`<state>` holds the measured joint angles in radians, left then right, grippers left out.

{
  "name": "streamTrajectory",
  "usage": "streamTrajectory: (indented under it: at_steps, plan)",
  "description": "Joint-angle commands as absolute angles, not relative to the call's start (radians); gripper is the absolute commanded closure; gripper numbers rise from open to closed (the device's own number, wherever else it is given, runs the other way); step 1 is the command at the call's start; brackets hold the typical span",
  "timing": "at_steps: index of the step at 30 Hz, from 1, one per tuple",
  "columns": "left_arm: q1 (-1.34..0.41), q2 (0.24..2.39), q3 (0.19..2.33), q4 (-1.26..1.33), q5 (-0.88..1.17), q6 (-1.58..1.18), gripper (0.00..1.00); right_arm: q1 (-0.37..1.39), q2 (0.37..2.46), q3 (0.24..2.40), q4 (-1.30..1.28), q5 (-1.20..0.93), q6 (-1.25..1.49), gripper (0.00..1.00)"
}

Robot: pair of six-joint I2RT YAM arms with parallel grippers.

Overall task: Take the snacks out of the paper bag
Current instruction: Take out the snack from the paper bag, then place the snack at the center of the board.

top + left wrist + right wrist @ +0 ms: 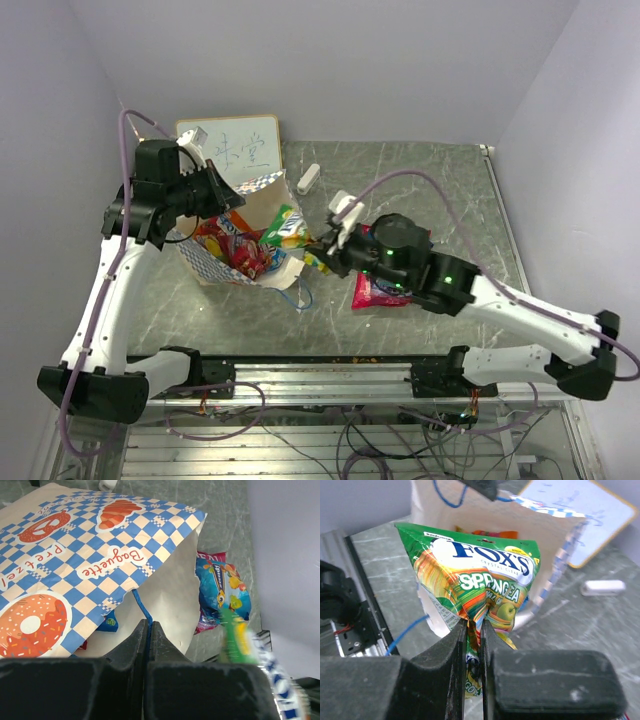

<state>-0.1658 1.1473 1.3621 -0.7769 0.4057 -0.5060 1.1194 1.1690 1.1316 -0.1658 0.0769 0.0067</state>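
Observation:
The paper bag (262,195) lies on its side, mouth toward the right arm, with several red and orange snack packets (235,250) inside. My left gripper (232,196) is shut on the bag's blue cord handle (141,605) and holds the checked upper side (90,555) up. My right gripper (322,250) is shut on a green-yellow packet (480,575) just outside the bag's mouth. That packet also shows in the top view (288,228). A pink-red packet (372,292) lies on the table under the right arm. A blue packet (220,587) lies at the bag's mouth.
A white framed writing board (235,145) leans at the back left behind the bag. A small white oblong block (308,178) lies on the grey table beyond the bag. The second blue handle cord (300,295) trails on the table just in front of the bag.

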Motion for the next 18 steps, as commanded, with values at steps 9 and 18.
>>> streamTrajectory:
  at_steps: [9,18]
  plan:
    - [-0.173,1.161,1.385,-0.769,0.345,-0.523,0.93,1.116,1.063,1.253,-0.772,0.864,0.328,1.0]
    - [-0.173,1.168,1.399,-0.783,0.36,-0.514,0.93,1.025,1.22,1.304,-1.059,1.002,0.689,1.0]
